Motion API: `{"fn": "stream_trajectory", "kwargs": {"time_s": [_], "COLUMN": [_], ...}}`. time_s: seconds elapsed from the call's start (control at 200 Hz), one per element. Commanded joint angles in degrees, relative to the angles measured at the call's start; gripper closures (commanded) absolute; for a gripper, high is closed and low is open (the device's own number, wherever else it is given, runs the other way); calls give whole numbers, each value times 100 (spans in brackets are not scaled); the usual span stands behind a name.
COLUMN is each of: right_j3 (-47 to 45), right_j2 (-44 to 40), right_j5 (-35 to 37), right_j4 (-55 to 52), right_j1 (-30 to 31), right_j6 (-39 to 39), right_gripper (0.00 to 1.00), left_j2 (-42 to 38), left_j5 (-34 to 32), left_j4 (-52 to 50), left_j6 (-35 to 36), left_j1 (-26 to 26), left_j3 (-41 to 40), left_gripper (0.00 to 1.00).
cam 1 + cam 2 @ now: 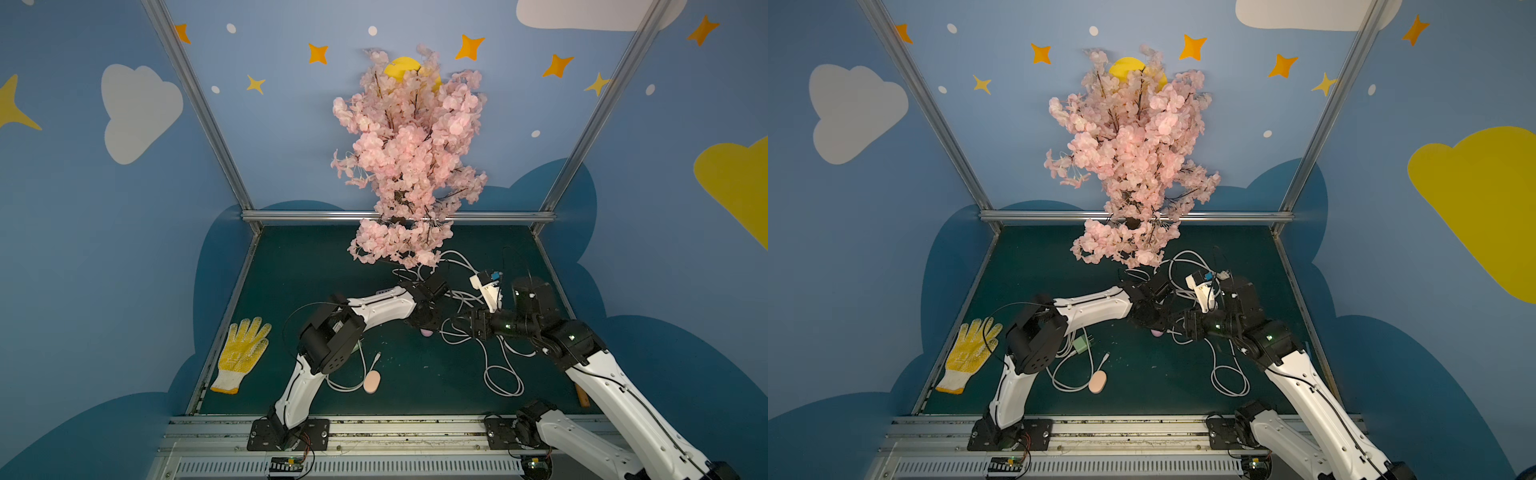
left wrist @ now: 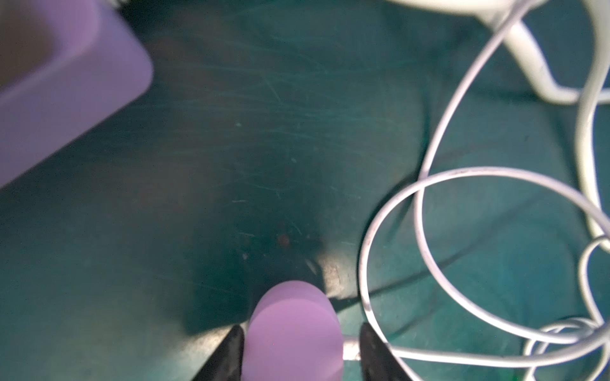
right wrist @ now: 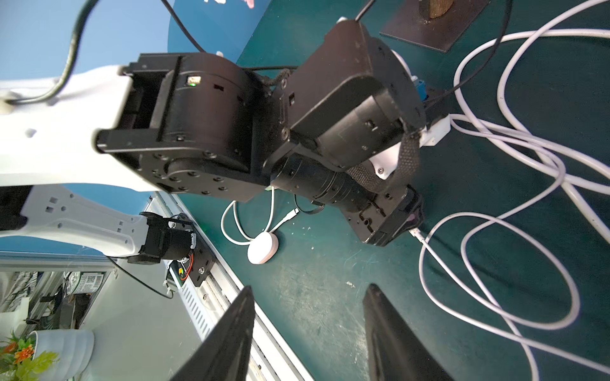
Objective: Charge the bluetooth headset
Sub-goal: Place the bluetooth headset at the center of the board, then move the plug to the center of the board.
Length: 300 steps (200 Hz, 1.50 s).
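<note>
Purple case [image 2: 292, 333] (with cable [image 2: 351, 350]) between fingers [image 2: 227, 356]

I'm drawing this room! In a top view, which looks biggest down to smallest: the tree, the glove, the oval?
1. Tree
2. Glove
3. Oval
The tree's top is nearer the camera, so it looks extra big.

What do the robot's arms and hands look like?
The left arm and right arm have smooth white shells joined by chunky black joints. Thin black cables run along them, and tiny green lights glow on the joints. The left hand and right hand each end in two black, pointed fingers.
</note>
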Motion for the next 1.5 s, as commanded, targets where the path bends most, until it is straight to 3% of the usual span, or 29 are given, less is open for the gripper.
{"fn": "stream_trajectory", "kwargs": {"time_s": [0.0, 0.245, 0.401, 0.521, 0.721, 0.846, 0.951, 1.046, 1.172, 1.342, 1.497], "right_j3": [-57, 147, 251, 203, -98, -53, 379, 896, 1734, 2913, 3279], "right_j2": [-91, -137, -127, 28, 462, 1188, 1930, 2658, 3669, 4934, 5548], "right_j5": [-151, -78, 17, -112, 572, 937, 1468, 1600, 1341, 1002, 892], "right_j4": [-27, -288, -476, -484, 69, 508, 564, 549, 327, -258, -41], "right_j1": [-63, -96, -83, 18, 1245, 2110, 2850, 3290, 3587, 3755, 3759], "right_j6": [-45, -32, -99, 1, 423, 525, 150, -172, -733, -1795, -2490], "right_gripper": [47, 47, 47, 57, 61, 60, 61, 71, 100, 100, 100], "left_j2": [-7, -709, -1731, -2747, -4479, -5620, -6596, -7446, -8359, -9184, -9497], "left_j5": [95, 43, -42, -287, -943, -1534, -2029, -2331, -2479, -2838, -3045], "left_j4": [-253, -184, -39, 106, 21, -106, -457, -856, -1304, -1649, -1795], "left_j6": [87, 76, -71, -152, -338, -749, -1261, -1753, -2227, -2571, -2658], "left_j1": [-38, -165, -215, -211, -210, -189, -107, 21, 193, 341, 525], "left_j3": [60, -300, -882, -1559, -2810, -3675, -4272, -4732, -5120, -5373, -5370], "left_gripper": [34, 29, 28, 28, 40, 44, 51, 60, 67, 69, 71]}}
